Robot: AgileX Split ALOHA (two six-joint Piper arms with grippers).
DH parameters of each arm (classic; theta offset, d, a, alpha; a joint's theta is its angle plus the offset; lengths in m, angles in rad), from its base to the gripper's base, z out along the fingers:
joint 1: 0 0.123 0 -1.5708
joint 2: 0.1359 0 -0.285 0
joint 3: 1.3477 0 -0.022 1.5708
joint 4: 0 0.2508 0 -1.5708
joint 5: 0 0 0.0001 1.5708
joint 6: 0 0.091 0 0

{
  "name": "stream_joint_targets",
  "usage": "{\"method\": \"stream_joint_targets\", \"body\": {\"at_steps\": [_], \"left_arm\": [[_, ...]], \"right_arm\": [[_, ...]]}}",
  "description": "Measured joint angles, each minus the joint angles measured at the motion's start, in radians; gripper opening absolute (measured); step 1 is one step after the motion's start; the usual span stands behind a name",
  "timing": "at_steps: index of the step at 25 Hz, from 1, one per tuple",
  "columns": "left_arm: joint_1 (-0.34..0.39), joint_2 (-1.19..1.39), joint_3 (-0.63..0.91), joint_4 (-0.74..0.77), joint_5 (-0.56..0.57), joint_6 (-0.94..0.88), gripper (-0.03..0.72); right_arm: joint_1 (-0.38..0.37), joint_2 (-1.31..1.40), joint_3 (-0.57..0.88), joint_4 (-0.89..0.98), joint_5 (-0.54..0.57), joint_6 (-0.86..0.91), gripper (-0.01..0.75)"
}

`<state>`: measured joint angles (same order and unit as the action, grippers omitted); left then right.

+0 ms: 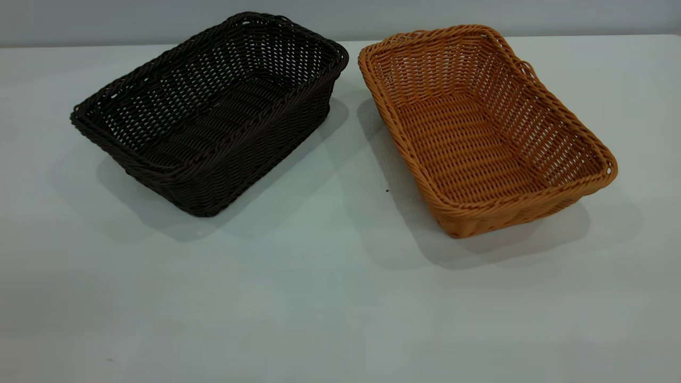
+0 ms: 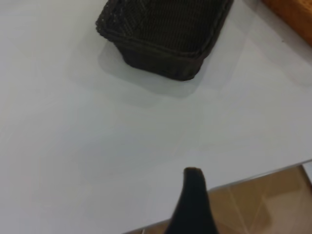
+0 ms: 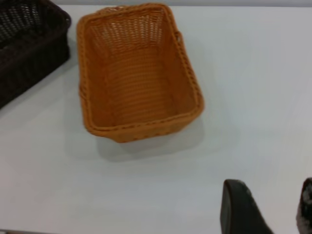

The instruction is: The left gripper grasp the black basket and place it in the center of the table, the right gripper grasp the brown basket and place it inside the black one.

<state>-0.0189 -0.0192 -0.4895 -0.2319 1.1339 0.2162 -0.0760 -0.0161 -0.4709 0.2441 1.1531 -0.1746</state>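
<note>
The black basket [image 1: 210, 114] sits on the worktop [image 1: 319, 298] at its far left, long axis running diagonally from near-left to far-right. It looks light and stiff, with an open weave; the braided rim on the near short wall seems the best hold. The brown basket [image 1: 487, 130] stands just beside it, apart, angled the opposite way. The left tool [image 2: 193, 204] hangs well short; I cannot tell its state. The right tool [image 3: 267, 207] appears open.
</note>
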Motion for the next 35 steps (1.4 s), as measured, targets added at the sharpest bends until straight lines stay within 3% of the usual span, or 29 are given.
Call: {"method": "stream_joint_targets", "body": {"at_steps": [11, 15, 20, 23, 29, 35], "left_arm": [[0.0, 0.004, -0.006, -0.022, -0.012, -0.002, 0.542], [0.0, 0.106, -0.059, 0.028, -0.059, -0.024, 0.542], [0.0, 0.377, -0.113, 0.059, -0.241, -0.029, 0.542], [0.0, 0.568, -0.137, 0.059, -0.387, -0.029, 0.542], [0.0, 0.98, -0.257, 0.059, -0.633, -0.023, 0.542], [-0.001, 1.407, -0.49, 0.059, -0.747, 0.025, 0.542]], "right_arm": [[0.0, 0.0, 0.0, 0.045, -0.001, 0.007, 0.244], [0.0, 0.0, 0.0, 0.046, -0.004, 0.009, 0.323], [0.0, 0.0, 0.0, 0.046, -0.026, 0.009, 0.547], [0.0, 0.005, -0.001, 0.046, -0.029, 0.022, 0.619], [0.0, 0.159, -0.004, 0.034, -0.091, 0.072, 0.601], [0.0, 0.359, -0.019, 0.034, -0.235, 0.077, 0.591]]}}
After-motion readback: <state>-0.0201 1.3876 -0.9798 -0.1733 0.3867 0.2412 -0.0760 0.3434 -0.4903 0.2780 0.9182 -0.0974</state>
